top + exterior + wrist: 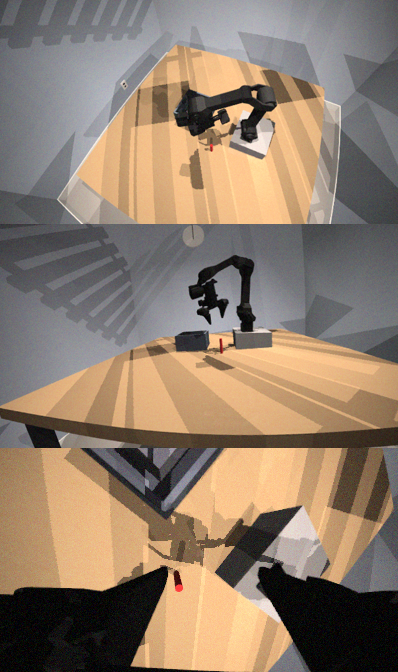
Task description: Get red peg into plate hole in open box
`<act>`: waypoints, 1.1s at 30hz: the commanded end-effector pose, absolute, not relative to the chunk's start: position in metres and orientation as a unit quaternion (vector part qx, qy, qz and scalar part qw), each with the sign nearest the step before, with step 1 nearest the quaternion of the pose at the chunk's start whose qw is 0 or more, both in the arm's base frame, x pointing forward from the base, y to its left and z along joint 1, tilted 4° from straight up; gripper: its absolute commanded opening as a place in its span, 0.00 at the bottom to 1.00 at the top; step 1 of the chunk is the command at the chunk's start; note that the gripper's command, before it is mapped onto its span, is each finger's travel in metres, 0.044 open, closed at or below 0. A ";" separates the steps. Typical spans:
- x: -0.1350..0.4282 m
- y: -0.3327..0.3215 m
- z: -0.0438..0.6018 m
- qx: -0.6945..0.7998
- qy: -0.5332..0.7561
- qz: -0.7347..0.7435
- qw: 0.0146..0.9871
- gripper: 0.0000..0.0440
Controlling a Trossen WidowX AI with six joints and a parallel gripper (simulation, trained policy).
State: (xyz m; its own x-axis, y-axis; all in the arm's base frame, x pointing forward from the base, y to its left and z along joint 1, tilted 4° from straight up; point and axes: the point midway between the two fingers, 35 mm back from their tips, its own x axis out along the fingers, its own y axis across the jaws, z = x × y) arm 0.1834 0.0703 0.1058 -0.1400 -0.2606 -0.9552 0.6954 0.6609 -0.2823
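Hovering above the desk (249, 174) (174, 392) (100, 548), your tool (209, 122) (216, 320) (212, 571) has its fingers spread wide, with nothing between them. You have the peg (211, 147) (221, 346) (177, 581) standing upright on the desk, outside the box (181, 109) (192, 341) (167, 508), so it is not in the hole. In the exterior view you can see it between the box and the pale block (249, 150) (253, 339) (295, 543) that carries the arm (230, 97) (245, 283), apart from both and a little nearer the camera. Your tool is well above the peg's top and touches neither the peg nor the box; it points downward at a tilt. From the wrist, you see the peg close to the left-hand fingertip in the picture, while the other fingertip shows in front of the block. You also get one corner of the box at the top of that view, with part of its inside showing, but the hole cannot be made out. From the top, the arm and tool cover most of the box, so you cannot check the plate there, and in the exterior view the near wall of the box hides its bottom from you.
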 end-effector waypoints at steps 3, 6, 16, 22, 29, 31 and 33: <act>0.164 0.088 0.087 0.146 0.676 -0.375 0.617 1.00; 0.158 0.096 0.076 0.138 0.682 -0.370 0.615 1.00; 0.148 0.115 0.035 0.122 0.688 -0.346 0.626 1.00; 0.148 0.121 0.008 0.123 0.684 -0.328 0.640 1.00; 0.152 0.124 -0.022 0.129 0.678 -0.305 0.656 1.00; 0.152 0.125 -0.028 0.128 0.679 -0.300 0.657 0.97; 0.152 0.125 -0.033 0.127 0.681 -0.298 0.656 0.88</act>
State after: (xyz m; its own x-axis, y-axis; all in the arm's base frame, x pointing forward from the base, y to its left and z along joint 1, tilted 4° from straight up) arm 0.1540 0.1274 -0.0253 -0.1014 -0.2130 -0.9718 0.5758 0.7840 -0.2319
